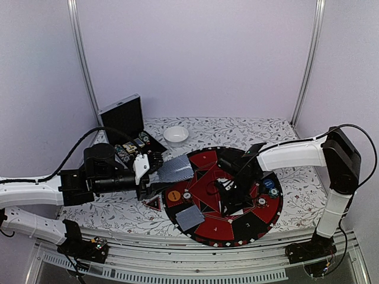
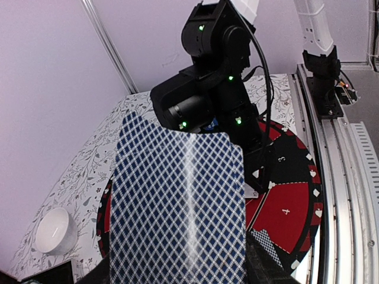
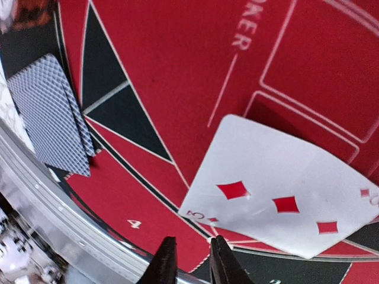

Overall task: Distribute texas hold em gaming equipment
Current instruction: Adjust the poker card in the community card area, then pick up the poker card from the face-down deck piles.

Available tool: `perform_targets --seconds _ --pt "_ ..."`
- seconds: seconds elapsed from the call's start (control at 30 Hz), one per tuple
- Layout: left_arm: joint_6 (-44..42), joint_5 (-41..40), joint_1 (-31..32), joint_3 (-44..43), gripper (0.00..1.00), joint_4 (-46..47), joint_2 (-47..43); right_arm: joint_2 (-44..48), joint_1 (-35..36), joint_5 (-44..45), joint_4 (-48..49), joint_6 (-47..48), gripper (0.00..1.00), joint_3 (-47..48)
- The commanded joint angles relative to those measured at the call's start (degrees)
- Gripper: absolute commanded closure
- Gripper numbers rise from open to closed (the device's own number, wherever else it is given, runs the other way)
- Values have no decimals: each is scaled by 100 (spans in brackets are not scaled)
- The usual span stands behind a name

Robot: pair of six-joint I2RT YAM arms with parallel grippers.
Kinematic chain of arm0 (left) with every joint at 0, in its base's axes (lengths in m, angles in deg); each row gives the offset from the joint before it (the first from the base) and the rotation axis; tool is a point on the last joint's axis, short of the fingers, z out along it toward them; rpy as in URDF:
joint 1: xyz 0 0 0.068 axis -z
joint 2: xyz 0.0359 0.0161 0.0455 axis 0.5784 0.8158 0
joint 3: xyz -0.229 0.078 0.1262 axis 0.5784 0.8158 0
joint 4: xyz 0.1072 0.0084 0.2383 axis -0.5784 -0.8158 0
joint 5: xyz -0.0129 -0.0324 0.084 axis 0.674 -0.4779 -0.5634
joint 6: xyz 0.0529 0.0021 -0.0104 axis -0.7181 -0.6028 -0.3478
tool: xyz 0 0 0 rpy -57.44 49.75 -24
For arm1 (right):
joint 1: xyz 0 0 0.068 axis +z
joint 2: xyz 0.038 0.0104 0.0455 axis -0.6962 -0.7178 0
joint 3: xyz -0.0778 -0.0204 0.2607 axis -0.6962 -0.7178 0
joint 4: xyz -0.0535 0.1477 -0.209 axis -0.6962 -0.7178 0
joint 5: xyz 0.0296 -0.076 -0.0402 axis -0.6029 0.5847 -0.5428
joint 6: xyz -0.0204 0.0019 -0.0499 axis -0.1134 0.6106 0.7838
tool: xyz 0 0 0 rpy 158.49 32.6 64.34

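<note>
The left tool [image 1: 144, 171] is clamped on one short end of a grey-blue, diamond-backed playing card [image 1: 176, 170]. The card juts out flat ahead of the tool, in the air over the near rim of the round red-and-black felt mat [image 1: 201, 161]. In the left wrist view its back fills the foreground and hides the fingers. Directly beyond its free end stands the black wrist of the right arm.

That is the main hazard. If the left tool pushes forward to lay the card down, the free end could strike the right arm. With so little of the card pinched, it may twist out of the grip, flip face-up, or drop on the floral-patterned counter [image 1: 237, 127] off the mat.

The right tool [image 3: 192, 242] hangs low over the mat. Its fingers are a narrow gap apart, and nothing shows between them. Just ahead of its tips lies a white face-up three of diamonds [image 3: 278, 189], its corner almost at the fingertips. Going lower or sliding forward could catch that corner and drag the card. A sweep to the tool's left could scatter the small face-down stack of grey-blue-backed cards [image 3: 50, 112].
</note>
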Motion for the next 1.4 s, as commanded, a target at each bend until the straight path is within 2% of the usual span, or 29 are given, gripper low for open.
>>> perform_targets --seconds 0.0,0.03,0.07,0.1,0.23,0.4,0.5,0.7,0.87,1.03,1.13,1.37 --pt "-28 21 74 -164 47 94 -13 814 89 493 -247 427 60 690" --pt "-40 30 70 -163 47 87 -11 993 89 670 -251 492 47 876" --pt "-42 28 75 -163 47 79 3 1166 83 808 -230 583 7 1003" --pt "-46 33 75 -175 47 70 8 1321 84 971 -189 648 1 1110" --pt "-72 34 88 -186 47 39 45 2003 85 1324 497 849 1 1240" --pt "-109 -4 107 -180 47 26 51 2920 221 181 2960 1043 1 348" --pt "-120 -23 115 -178 47 29 50 2853 443 -29 3807 1066 1 62" --pt "-118 -27 116 -173 47 30 47 2204 831 88 3741 1399 1 552" --pt "-125 -28 116 -164 47 38 41 1711 942 644 3220 1545 2 987" --pt "-124 -27 119 -155 47 55 13 1665 934 1300 2792 1528 6 1082" --pt "-120 -32 119 -145 47 65 2 1729 931 1547 2565 1514 8 1058" --pt "-122 -21 120 -145 47 74 15 1866 920 1763 2221 1543 23 1104"
